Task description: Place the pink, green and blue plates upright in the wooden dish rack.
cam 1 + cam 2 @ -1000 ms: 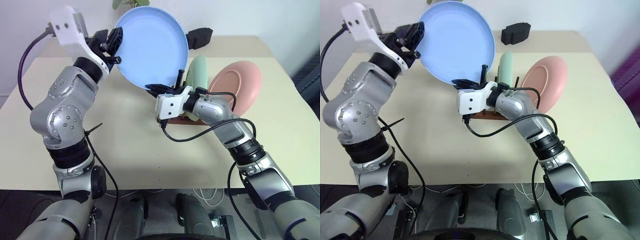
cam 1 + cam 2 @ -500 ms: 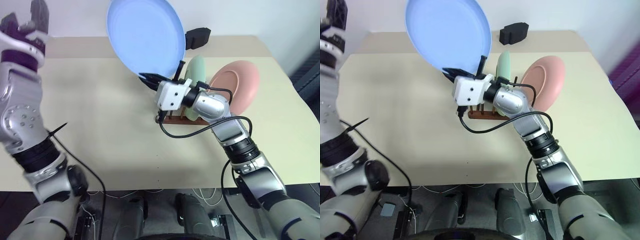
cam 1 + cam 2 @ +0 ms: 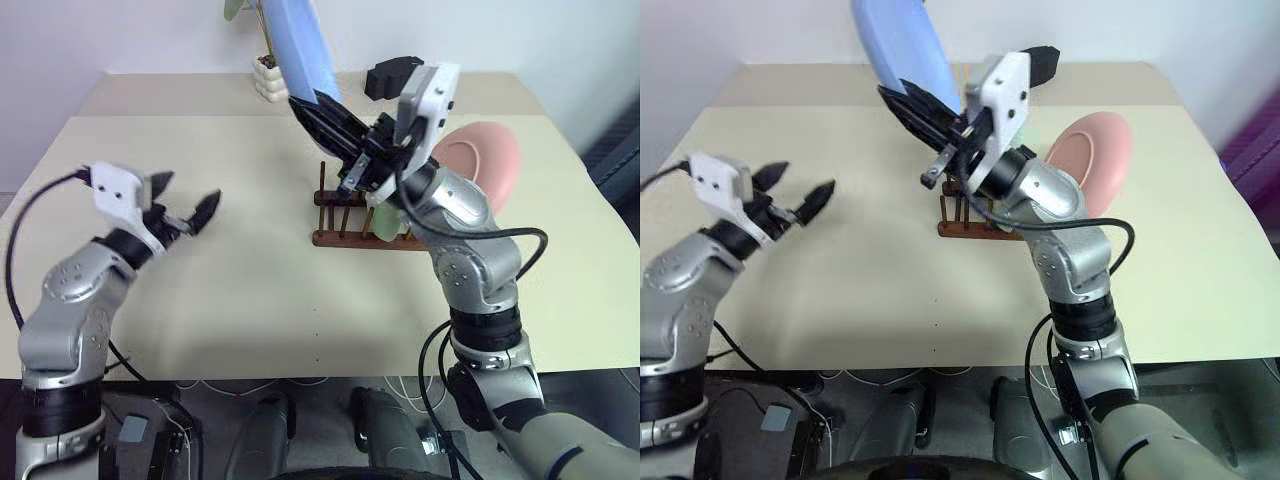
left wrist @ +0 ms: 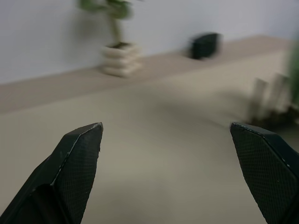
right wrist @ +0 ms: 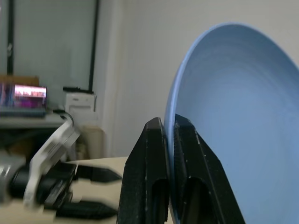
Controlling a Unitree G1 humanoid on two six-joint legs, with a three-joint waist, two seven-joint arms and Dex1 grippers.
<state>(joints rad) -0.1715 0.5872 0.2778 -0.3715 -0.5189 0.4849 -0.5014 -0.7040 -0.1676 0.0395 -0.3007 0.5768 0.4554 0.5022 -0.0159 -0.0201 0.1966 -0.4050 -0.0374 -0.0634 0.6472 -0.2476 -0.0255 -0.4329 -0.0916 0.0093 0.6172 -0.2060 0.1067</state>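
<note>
Gripping the round sky-blue plate (image 3: 300, 50) by its rim above the dark wooden dish rack (image 3: 350, 225), the right gripper (image 3: 325, 115) leaves one placement undone; the salmon-pink plate (image 3: 485, 165) and mint-green plate (image 3: 385, 222) stand in the rack. From the left wrist, the left gripper (image 4: 168, 163) gapes empty over the beige table (image 4: 154, 121). From the right wrist, both fingers (image 5: 149, 177) pinch the blue rim.

The tabletop (image 3: 230, 290) was a plain beige surface, with a second strip of a darker tan colour butting against its far edge. On it stood the wooden dish rack (image 3: 352, 222), right of centre, its pegs upright. The green plate (image 3: 386, 222) and the pink plate (image 3: 480, 165) stood on edge in the rack. On the far strip sat a white plant pot (image 3: 268, 78) and a black box (image 3: 390, 76), well apart.
</note>
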